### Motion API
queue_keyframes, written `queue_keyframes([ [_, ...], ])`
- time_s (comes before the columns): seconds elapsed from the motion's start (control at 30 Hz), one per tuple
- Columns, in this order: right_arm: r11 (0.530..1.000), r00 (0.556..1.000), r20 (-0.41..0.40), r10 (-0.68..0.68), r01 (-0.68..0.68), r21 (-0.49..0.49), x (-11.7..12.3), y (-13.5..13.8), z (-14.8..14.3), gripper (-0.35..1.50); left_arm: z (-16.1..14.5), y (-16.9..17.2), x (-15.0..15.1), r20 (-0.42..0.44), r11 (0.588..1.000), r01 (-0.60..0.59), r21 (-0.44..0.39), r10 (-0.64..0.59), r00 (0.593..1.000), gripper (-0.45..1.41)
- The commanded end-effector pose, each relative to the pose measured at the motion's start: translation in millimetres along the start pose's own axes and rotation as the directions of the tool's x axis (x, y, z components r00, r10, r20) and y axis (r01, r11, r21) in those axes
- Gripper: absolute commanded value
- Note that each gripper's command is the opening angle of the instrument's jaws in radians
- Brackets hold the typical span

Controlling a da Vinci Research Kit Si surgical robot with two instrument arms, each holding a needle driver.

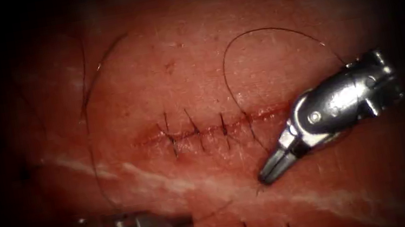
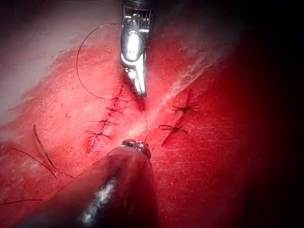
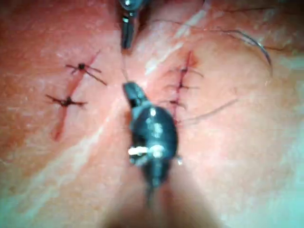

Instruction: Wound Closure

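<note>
Your right arm's silver needle driver comes in from the right with its two jaws pressed together, tip down on the reddish pork-belly tissue just below the right end of the stitched cut. Whether a strand is pinched between those jaws you cannot tell. Your left arm's dark metal tool lies low near the tissue's near edge, jaws closed to a point, and a thin dark thread runs off from its tip toward the right tool. More of that thread arcs in a loop above the cut and drops to its right-hand stitch. Four dark stitches cross the cut. A curved needle lies on the tissue at the upper left, held by neither tool.
</note>
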Motion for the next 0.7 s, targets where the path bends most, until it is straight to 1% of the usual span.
queue_keyframes([
  [0.03,1.0,1.0,-0.001,0.007,-0.007,-0.017,-0.7,0.4,0.6,-0.35,0.9,0.8,0.1,0.002,1.0,-0.002,-0.004,0.002,1.0,-0.45],
  [0.27,0.993,0.999,0.031,0.044,-0.04,-0.112,-2.0,3.2,-1.0,-0.35,0.0,2.7,-0.5,0.004,1.0,-0.017,-0.008,0.017,1.0,-0.45],
  [0.33,0.988,0.997,0.042,0.068,-0.061,-0.145,-2.6,4.2,-1.7,-0.35,-0.8,4.0,-0.8,0.005,1.0,-0.02,-0.015,0.02,1.0,-0.45],
  [0.37,0.981,0.994,0.048,0.096,-0.086,-0.173,-3.2,5.0,-2.0,-0.35,-2.1,5.9,-1.1,0.001,0.999,-0.026,-0.019,0.026,1.0,-0.45],
  [0.47,0.975,0.992,0.043,0.119,-0.109,-0.194,-3.6,5.4,-2.3,-0.35,-3.9,8.4,-1.3,-0.002,0.999,-0.029,-0.022,0.029,1.0,-0.45],
  [0.5,0.974,0.992,0.041,0.118,-0.108,-0.201,-3.8,5.6,-2.3,-0.35,-5.3,10.2,-1.4,-0.013,0.999,-0.027,-0.036,0.026,1.0,-0.45],
  [0.53,0.973,0.992,0.041,0.119,-0.108,-0.202,-3.8,5.7,-2.4,-0.35,-5.9,10.8,-1.4,-0.017,0.999,-0.025,-0.042,0.024,1.0,-0.45],
  [0.57,0.973,0.992,0.043,0.119,-0.108,-0.205,-3.9,5.8,-2.3,-0.35,-7.2,12.0,-1.4,-0.018,0.999,-0.025,-0.045,0.025,1.0,-0.45],
  [0.7,0.971,0.992,0.042,0.12,-0.108,-0.212,-4.0,6.0,-2.1,-0.35,-9.1,13.4,-1.2,-0.021,0.998,-0.033,-0.049,0.032,0.999,-0.45],
])
